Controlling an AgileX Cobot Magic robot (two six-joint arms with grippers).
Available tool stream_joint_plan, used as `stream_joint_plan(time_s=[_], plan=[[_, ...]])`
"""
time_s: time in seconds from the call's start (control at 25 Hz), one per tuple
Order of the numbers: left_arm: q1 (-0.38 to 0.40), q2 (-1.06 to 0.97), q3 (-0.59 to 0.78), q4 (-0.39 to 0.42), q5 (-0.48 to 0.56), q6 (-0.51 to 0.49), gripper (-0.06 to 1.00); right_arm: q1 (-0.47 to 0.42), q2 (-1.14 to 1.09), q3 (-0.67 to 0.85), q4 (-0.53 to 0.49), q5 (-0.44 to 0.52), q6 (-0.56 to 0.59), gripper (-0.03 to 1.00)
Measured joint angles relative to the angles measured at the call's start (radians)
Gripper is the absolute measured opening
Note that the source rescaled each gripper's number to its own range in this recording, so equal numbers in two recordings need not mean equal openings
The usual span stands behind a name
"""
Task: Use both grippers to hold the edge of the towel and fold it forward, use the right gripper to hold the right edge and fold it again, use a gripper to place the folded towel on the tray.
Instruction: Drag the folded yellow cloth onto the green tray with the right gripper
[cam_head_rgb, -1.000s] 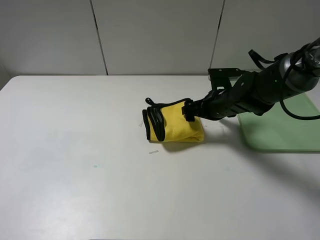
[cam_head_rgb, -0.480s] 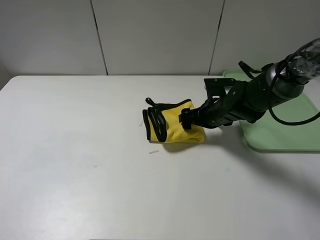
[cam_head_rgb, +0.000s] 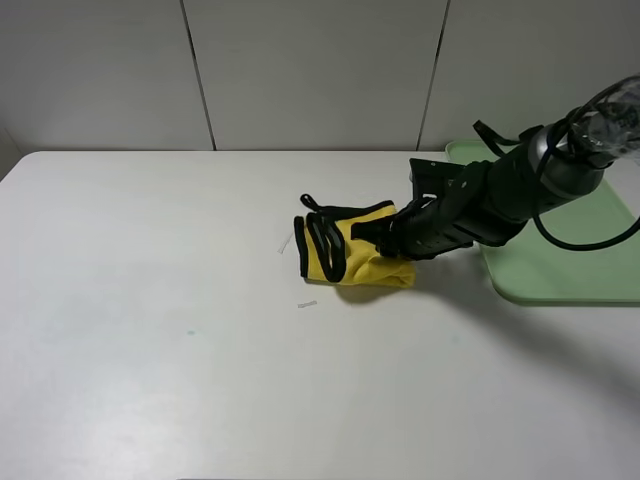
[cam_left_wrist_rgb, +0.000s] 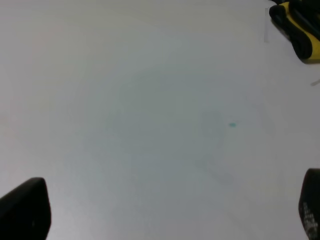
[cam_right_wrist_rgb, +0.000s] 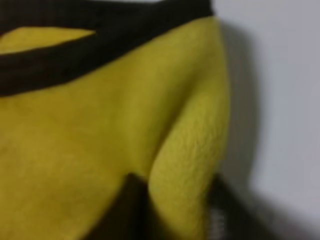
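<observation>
White panels are standing behind a pale bench (cam_head_rgb: 150, 330), and near its middle the towel (cam_head_rgb: 352, 257) is lying, folded into a small yellow bundle with its black edge (cam_head_rgb: 326, 245) gathered in loops on the side away from the tray. The right side of the bundle is being pinched by the right gripper (cam_head_rgb: 385, 243); in the right wrist view a ridge of yellow pile (cam_right_wrist_rgb: 192, 165) is being squeezed between two dark fingers (cam_right_wrist_rgb: 131, 210), so the fingers are narrow and are holding the towel. The black sleeved arm (cam_head_rgb: 500, 195) is being stretched across from the right. Behind it the pale green tray (cam_head_rgb: 560, 265) is resting at the right edge of the bench, near the towel but apart from it. In the left wrist view the fingers (cam_left_wrist_rgb: 25, 207) of the left gripper (cam_left_wrist_rgb: 165, 212) are being kept wide over bare bench, holding nothing.
</observation>
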Motion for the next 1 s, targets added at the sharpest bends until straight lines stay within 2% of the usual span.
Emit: stream_joint_plan(time_s=[0.04,0.08,0.48,0.68,0.84,1.0], plan=[[0.0,0.0,0.0,0.0,0.0,0.0,1.0,0.0,-0.001,-0.001,0.001,0.005,0.009,0.08],[0.0,0.0,0.0,0.0,0.0,0.0,1.0,0.0,-0.002,-0.001,0.003,0.01,0.016,0.07],[0.0,0.0,0.0,0.0,0.0,0.0,1.0,0.0,-0.007,-0.003,0.003,0.023,0.002,0.08],[0.0,0.0,0.0,0.0,0.0,0.0,1.0,-0.005,-0.061,0.005,0.002,0.076,-0.086,0.08],[0.0,0.0,0.0,0.0,0.0,0.0,1.0,-0.048,-0.154,0.009,-0.013,0.107,-0.134,0.08],[0.0,0.0,0.0,0.0,0.0,0.0,1.0,-0.128,-0.239,0.009,-0.052,0.114,-0.153,0.08]])
